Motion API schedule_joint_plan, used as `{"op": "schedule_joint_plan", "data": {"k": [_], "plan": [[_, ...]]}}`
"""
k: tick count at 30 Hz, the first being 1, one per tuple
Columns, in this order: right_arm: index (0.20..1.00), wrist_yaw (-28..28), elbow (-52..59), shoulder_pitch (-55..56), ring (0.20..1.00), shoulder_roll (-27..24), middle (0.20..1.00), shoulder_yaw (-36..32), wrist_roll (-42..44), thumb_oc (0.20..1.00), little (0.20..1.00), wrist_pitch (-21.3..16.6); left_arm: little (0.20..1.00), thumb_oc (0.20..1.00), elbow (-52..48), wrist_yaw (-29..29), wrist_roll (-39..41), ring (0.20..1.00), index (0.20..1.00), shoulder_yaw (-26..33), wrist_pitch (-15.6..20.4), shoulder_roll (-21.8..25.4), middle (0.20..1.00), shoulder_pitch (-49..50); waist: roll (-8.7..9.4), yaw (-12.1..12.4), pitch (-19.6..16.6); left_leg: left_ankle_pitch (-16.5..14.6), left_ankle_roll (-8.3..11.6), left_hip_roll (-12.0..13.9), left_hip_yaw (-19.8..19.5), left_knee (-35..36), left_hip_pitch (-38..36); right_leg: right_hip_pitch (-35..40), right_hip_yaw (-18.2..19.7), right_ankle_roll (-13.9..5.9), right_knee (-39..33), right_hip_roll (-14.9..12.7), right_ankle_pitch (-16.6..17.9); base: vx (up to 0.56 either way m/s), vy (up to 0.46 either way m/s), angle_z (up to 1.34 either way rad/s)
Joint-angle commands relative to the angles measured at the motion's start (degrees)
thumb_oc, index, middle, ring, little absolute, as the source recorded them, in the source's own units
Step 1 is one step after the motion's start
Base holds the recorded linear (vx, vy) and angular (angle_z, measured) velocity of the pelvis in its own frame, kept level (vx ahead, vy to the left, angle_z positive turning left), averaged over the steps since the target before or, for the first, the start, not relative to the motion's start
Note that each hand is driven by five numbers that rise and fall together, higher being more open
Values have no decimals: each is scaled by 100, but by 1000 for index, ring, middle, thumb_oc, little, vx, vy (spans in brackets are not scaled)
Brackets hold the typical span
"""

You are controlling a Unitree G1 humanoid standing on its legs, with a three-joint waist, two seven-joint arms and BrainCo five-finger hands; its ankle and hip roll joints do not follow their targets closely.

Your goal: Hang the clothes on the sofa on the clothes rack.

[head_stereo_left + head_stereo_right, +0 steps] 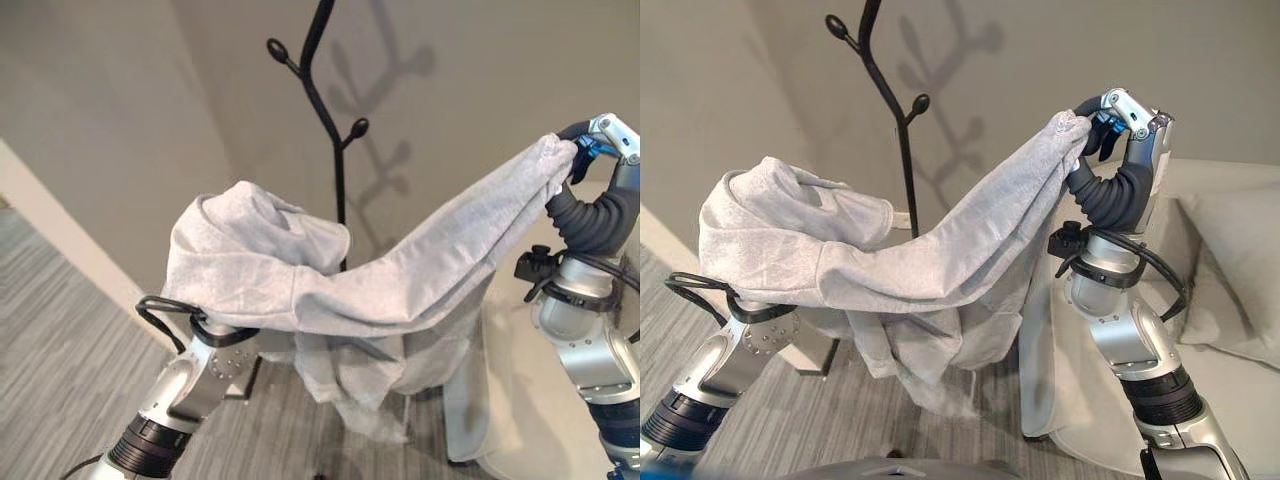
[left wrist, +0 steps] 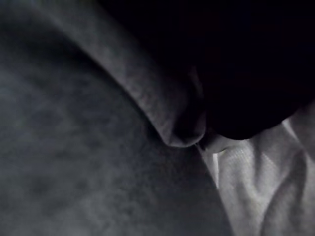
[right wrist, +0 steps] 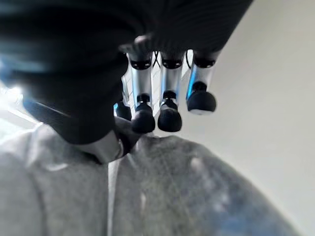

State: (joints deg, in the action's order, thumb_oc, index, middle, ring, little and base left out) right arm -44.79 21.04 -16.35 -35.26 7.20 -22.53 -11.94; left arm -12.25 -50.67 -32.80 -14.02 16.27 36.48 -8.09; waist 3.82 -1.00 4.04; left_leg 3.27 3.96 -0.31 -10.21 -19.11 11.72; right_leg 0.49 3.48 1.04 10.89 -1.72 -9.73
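A light grey garment (image 1: 400,270) hangs stretched between my two arms, in front of the black clothes rack (image 1: 338,160). Its bunched left end (image 1: 770,230) drapes over my left arm and hides the left hand beneath it. The left wrist view is close against the garment's cloth (image 2: 74,172). My right hand (image 1: 1127,125) is raised high at the right, shut on the garment's other end. In the right wrist view its curled fingers (image 3: 170,115) and thumb pinch the cloth (image 3: 172,191). The garment's middle sags low between the arms, level with the rack's pole.
The rack's knobbed branches (image 1: 918,103) rise above the garment against a plain wall. A pale sofa (image 1: 1230,250) with a cushion stands at the right, a light cover (image 1: 1060,390) hanging down its side. Grey striped floor (image 1: 60,330) lies at the left.
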Motion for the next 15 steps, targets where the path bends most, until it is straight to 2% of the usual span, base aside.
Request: {"op": "schedule_joint_plan", "data": {"k": [1,2,3,4,5,6,8,11,15], "plan": [[200,-206,278,-100,200,-120,200,-334,-132,200,200,-51,200,200,-176,0,68,200,200,319,119,64,200,-420,176,-126,-48,-1101,-251,106,433,566,-674,539,338,-475,-1589,-16,918,145,94,27],[200,-288,259,-134,200,-133,200,-371,-136,200,200,-22,200,200,-115,-19,106,200,200,271,97,87,200,-490,165,-102,-69,-807,-239,246,383,1121,-592,546,347,-485,-1589,-36,858,79,41,20],[200,-290,257,-134,200,-134,200,-373,-136,200,200,-23,200,200,-109,-22,106,200,200,265,98,87,200,-497,172,-100,-76,-763,-237,245,385,1195,-620,539,346,-482,-1589,-42,859,127,119,13],[200,-407,243,-222,200,-170,200,-397,-133,200,200,11,200,200,-44,-61,133,200,200,227,65,144,200,-568,139,-48,-76,-627,-214,293,267,1560,-429,615,396,-497,-1589,-49,738,270,272,11],[200,-591,3,-522,200,-298,200,-399,-208,200,200,198,200,200,93,6,167,200,200,39,36,262,200,-885,-36,-28,-204,-213,-118,381,15,2367,-551,734,485,-548,-1578,-85,498,334,344,-14],[200,-565,-46,-679,200,-312,200,-387,-308,200,200,302,200,200,97,24,93,200,200,19,31,357,200,-955,-70,-22,-225,-95,-95,364,44,2336,-661,784,455,-570,-1561,-142,549,359,345,-26],[200,-582,-209,-920,200,-385,200,-383,-467,200,200,460,200,200,134,39,-18,200,200,77,22,581,200,-1067,-59,-1,-339,-129,-115,280,136,2369,-822,795,485,-646,-1511,-287,578,234,179,-36],[200,-574,-741,-1553,200,-634,200,-116,-268,200,200,525,200,200,262,24,-26,200,200,163,-20,1128,200,-1381,19,183,-428,-232,-249,168,335,2395,-1070,726,592,-804,-1260,-496,647,194,146,-63],[200,-510,-1106,-1840,200,-840,200,-20,-34,200,200,545,200,200,521,59,62,200,200,228,-45,1388,200,-1512,69,248,-437,-297,-300,100,419,2371,-1179,759,595,-882,-1195,-596,722,105,69,-6]]}}
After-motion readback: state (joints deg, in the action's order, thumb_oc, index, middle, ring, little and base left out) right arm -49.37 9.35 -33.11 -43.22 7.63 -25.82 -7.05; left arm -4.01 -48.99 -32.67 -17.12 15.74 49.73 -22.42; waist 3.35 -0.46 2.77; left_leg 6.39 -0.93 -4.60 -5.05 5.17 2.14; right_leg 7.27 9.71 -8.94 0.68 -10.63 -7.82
